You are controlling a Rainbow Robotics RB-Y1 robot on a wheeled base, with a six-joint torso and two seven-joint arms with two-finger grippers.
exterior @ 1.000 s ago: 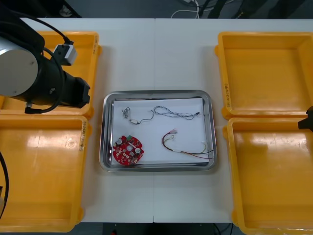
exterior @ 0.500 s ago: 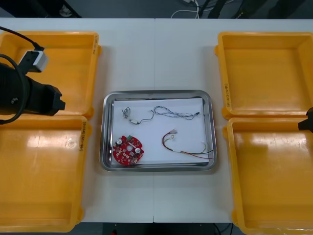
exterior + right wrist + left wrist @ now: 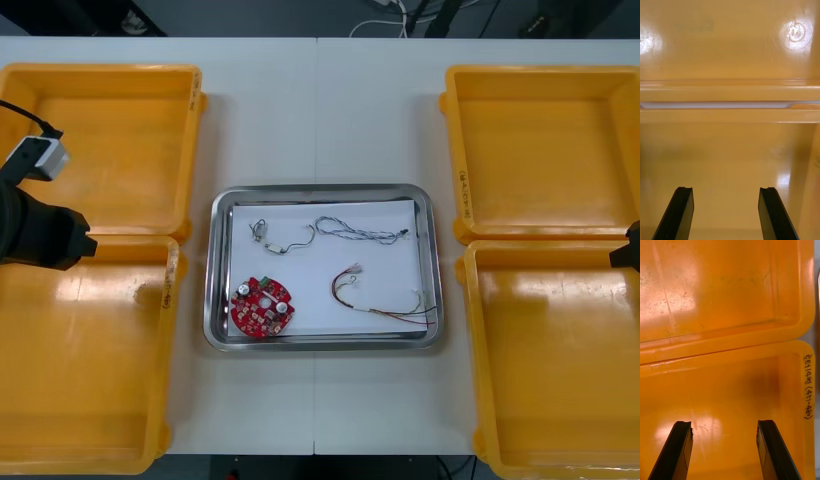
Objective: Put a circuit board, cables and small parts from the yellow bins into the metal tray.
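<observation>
Tray (image 3: 325,191) sits mid-counter (image 3: 320,110) and we see it loaded.
- Round red board (image 3: 263,307): at 7 o'clock inside the tray, lying flat.
- Blue and white twisted cable (image 3: 356,234): at 1 o'clock.
- Red and yellow cable (image 3: 386,302): at 4 o'clock, touching the tray's wall.
- Short thin cable (image 3: 288,243): at 11 o'clock, apart from the rest.

Left end effector (image 3: 724,423): fingers wide apart, holding nothing, over the bare floor of the near left bin (image 3: 715,390). The far left bin (image 3: 722,288) is just past its fingertips. From above, we place the left arm (image 3: 40,235) at 9 o'clock of the tray, over the seam between those two bins.

Right end effector (image 3: 726,189): fingers wide apart, holding nothing, over a bare floor of a right bin (image 3: 730,157). The right arm (image 3: 630,248) is at 3 o'clock, at the counter's edge.
</observation>
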